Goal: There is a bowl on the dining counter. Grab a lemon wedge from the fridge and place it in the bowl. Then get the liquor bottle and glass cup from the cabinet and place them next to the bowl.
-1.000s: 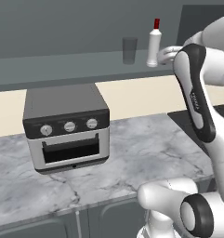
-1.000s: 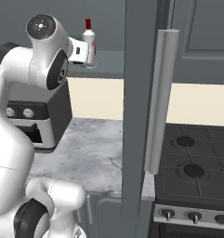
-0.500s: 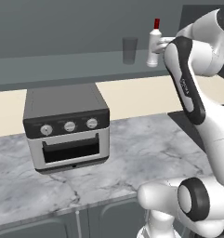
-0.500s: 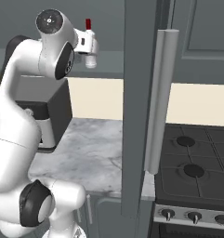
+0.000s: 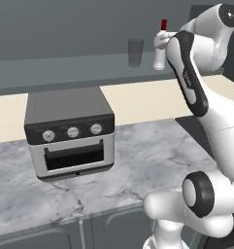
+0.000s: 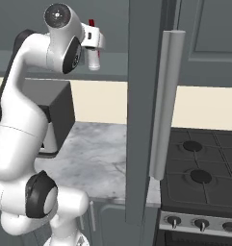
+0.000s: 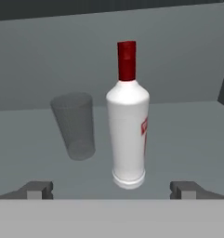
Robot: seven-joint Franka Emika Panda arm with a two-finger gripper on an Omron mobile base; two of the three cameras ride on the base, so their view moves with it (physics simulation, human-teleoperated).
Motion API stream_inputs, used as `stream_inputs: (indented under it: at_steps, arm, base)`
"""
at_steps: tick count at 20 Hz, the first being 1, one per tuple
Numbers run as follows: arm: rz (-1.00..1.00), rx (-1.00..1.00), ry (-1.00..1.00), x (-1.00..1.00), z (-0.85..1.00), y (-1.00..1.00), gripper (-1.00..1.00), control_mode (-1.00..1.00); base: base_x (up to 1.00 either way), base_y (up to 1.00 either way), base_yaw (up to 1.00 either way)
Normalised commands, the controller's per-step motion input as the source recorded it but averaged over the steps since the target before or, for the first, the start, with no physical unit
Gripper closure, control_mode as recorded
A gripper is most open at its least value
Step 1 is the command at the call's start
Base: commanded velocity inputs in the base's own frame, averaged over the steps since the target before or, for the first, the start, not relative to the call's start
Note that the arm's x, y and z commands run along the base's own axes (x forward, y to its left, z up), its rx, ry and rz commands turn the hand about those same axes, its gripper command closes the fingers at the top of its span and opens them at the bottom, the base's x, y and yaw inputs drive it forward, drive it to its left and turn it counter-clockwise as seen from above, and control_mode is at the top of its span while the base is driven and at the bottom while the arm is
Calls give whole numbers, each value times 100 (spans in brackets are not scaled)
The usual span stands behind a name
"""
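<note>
The liquor bottle [image 7: 128,125] stands upright on the cabinet [image 5: 65,29] shelf, straight ahead of the jaws and centred between them, long axis vertical. The jaws stand wide apart, holding nothing. The glass cup [image 7: 75,125] sits just left of the bottle, slightly farther back.

A kitchen: toaster oven [image 5: 70,133] on marbled counter [image 5: 138,160], gas stove [image 6: 199,163] beside.
</note>
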Motion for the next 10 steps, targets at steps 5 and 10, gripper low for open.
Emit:
stream_inputs:
  at_steps: [5, 10]
  arm:
    - [0, 0, -5, 39, 0, -4, -100, -100]
    - [0, 0, 0, 41, 0, -14, -100, -100]
  base:
    - [0, 0, 0]
    - [0, 0, 0]
